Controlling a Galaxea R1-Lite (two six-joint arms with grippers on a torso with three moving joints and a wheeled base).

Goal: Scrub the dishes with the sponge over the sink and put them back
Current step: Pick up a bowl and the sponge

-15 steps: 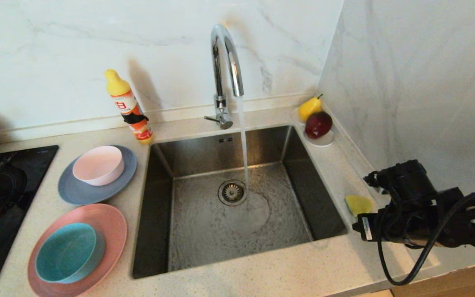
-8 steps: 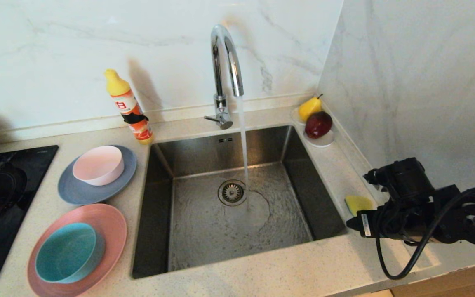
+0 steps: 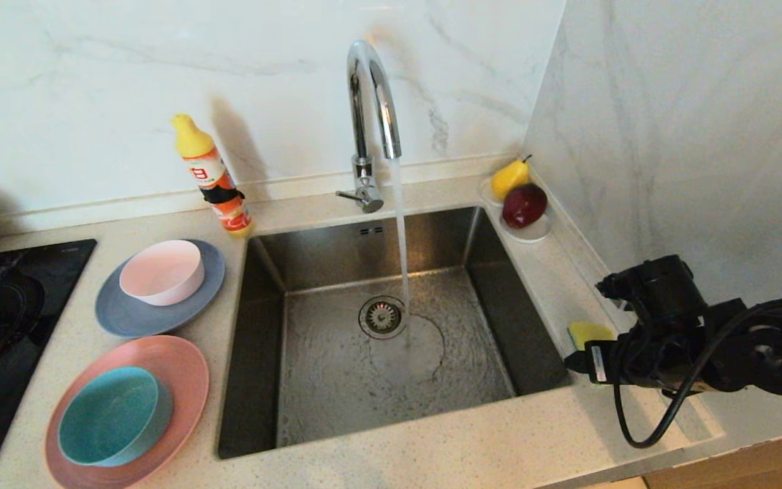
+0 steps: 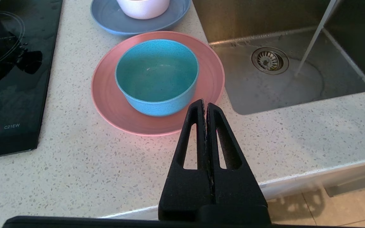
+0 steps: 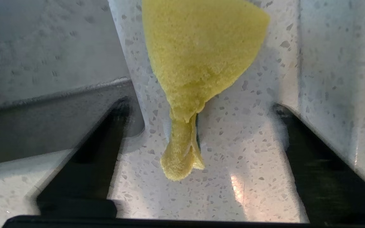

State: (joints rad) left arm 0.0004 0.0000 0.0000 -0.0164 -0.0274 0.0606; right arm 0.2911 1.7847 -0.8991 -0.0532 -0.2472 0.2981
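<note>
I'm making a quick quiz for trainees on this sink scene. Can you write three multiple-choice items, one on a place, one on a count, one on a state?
1. Where does the sponge lie?
A. on the counter to the right of the sink
B. in the teal bowl
C. beside the soap bottle

2. How many bowls stand on plates?
A. one
B. two
C. three

3. How do the right gripper fingers stand?
A. shut on the sponge
B. shut on nothing
C. open, one on each side of the sponge

Answers:
1 A, the head view shows yellow foam on the speckled counter by the basin's right rim.
2 B, the teal bowl sits on the pink plate and the pale pink bowl on the grey-blue plate.
3 C, the right wrist view shows counter between each finger and the foam.
</note>
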